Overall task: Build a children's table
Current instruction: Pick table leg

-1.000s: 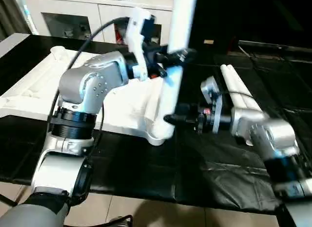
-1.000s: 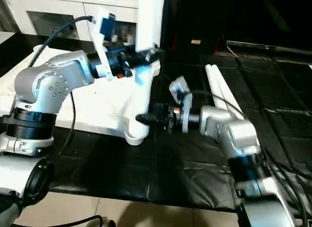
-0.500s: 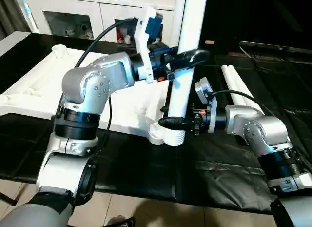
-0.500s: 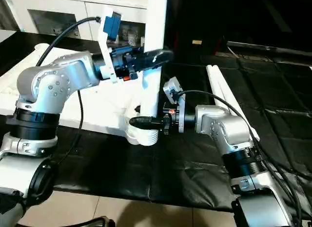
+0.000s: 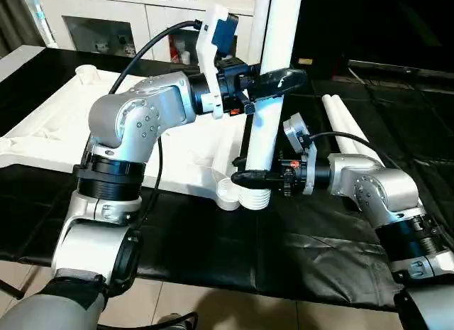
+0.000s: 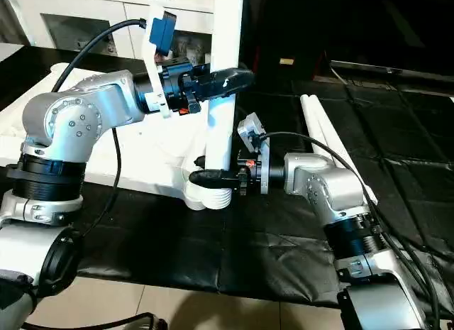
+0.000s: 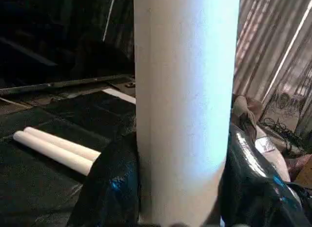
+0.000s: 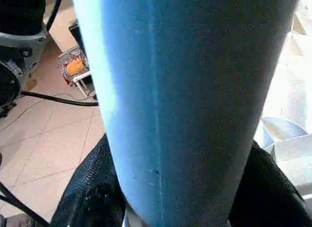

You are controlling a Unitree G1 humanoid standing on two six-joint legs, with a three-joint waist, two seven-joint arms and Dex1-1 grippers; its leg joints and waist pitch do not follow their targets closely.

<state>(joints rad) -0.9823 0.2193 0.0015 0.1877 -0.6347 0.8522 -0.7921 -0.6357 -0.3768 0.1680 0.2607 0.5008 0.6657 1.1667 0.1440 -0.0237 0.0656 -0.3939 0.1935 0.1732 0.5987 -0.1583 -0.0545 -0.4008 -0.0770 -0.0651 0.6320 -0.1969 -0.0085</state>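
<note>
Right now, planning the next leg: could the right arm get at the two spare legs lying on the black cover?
Probably yes, once freed. The spare legs lie uncovered just beyond the right end effector, but it is busy around the upright leg.

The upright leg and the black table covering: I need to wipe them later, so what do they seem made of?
The upright leg looks like smooth white plastic or painted wood: an even matte surface without grain; I cannot tell which. The black covering looks like thin plastic sheeting: it wrinkles and catches glossy highlights.
</note>
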